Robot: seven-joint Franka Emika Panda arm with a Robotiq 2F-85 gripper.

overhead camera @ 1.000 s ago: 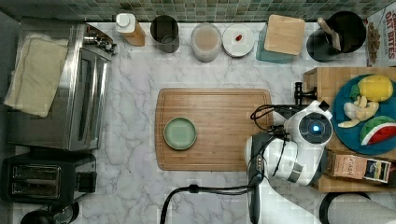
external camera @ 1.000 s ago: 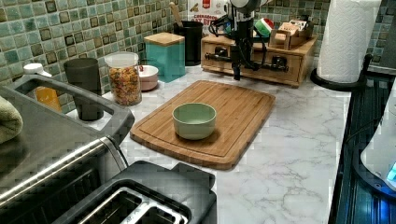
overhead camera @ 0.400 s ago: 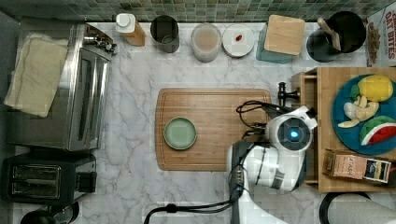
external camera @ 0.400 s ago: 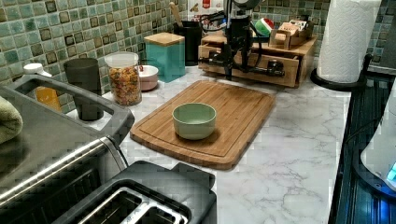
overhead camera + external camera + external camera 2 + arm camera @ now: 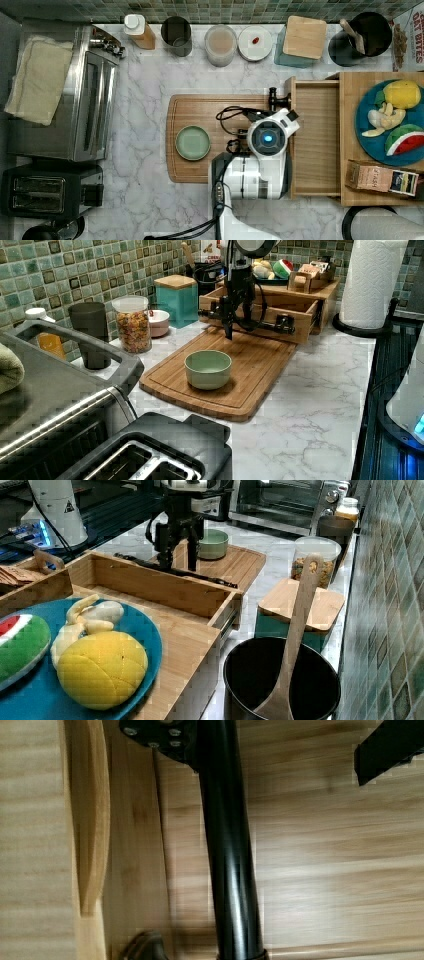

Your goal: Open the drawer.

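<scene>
Now well open. Drawer (image 5: 315,140) sits right of centre in the top view, its bare wooden floor exposed along the whole length. A second ago the front was flush with the cabinet; shortly after, a narrow strip of inside showed; at present the front panel overhangs the right edge of the cutting board (image 5: 200,115).

- Arm (image 5: 268,137) has travelled with it toward the top view's left, wrist now over the board's right end.
- Gripper (image 5: 177,562) hangs at the black bar handle (image 5: 260,325), upper centre of the left view. Fingers spread, one either side of the bar, not clamped on it. Wrist view agrees: the bar (image 5: 230,860) runs through mid-frame and a finger (image 5: 385,750) stands apart from it.
- Green bowl (image 5: 193,143) on the board has not shifted; it lies well apart from the drawer front.

Judgement: task looks essentially done. Whether any slide travel remains cannot be told. Further pulling would bring the front nearer the bowl.
</scene>
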